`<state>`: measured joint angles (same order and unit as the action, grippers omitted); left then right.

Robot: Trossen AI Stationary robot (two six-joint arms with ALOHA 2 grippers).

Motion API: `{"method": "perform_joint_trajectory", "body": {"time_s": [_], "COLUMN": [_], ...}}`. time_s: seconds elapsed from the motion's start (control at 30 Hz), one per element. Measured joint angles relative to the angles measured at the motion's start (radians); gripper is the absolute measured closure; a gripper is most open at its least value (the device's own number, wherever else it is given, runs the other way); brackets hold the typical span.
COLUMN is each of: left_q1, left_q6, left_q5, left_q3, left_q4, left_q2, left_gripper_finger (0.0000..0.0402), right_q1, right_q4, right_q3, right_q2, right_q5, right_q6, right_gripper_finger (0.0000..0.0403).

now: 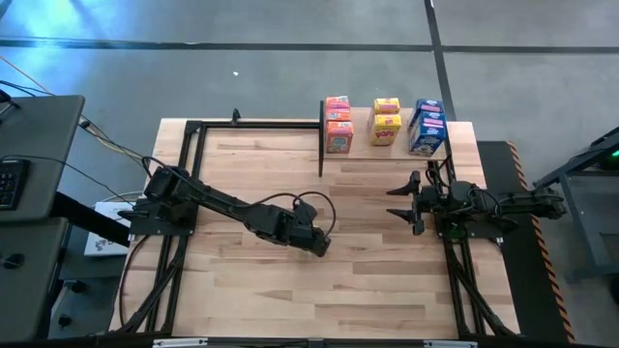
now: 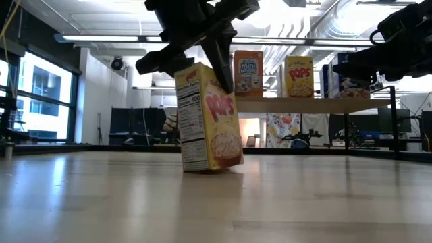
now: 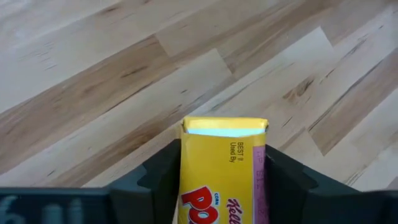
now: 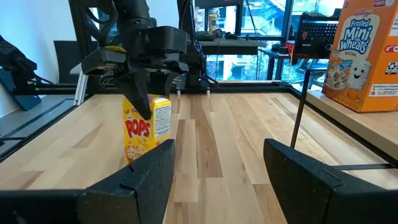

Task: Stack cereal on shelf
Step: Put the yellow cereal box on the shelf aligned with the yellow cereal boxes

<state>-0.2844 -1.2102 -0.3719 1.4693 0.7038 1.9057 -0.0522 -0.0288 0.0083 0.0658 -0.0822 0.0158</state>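
I judge the step is gripping the yellow Pops box (image 2: 209, 116) squarely before lifting, since it already tilts slightly on the tabletop (image 2: 216, 202); I should seat it deep between my fingers and raise it straight. My left gripper (image 3: 222, 180) is narrowed onto the box's top, fingers (image 3: 163, 175) pressing both sides. My right gripper (image 4: 217, 174) waits partly open, holding nothing, near the shelf (image 1: 392, 148) where orange, yellow and blue boxes stand.

Four cameras, one table
The high view looks straight down on the whole table (image 1: 290, 290); the low view sits at tabletop level facing the shelf (image 2: 304, 104); each wrist view looks past its own fingers, all but the high view showing the held yellow cereal box (image 2: 208, 118).
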Motion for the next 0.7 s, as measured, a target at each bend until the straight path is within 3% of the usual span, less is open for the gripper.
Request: {"method": "perform_joint_trajectory", "body": {"time_s": [0.37,0.7], "left_q1": [0.0,0.045], "left_q6": [0.093,0.527], "left_q5": [0.004,0.101], "left_q3": [0.0,0.03], "left_q4": [-0.048,-0.181], "left_q2": [0.0,0.001], "left_gripper_finger": [0.0267,0.0268], "right_q1": [0.0,0.0], "right_q4": [0.0,0.0], "right_q3": [0.0,0.0], "right_q2": [0.0,0.0], "right_q5": [0.0,0.0], "right_q6": [0.0,0.0], "right_gripper_finger": [0.0164,0.0164]}}
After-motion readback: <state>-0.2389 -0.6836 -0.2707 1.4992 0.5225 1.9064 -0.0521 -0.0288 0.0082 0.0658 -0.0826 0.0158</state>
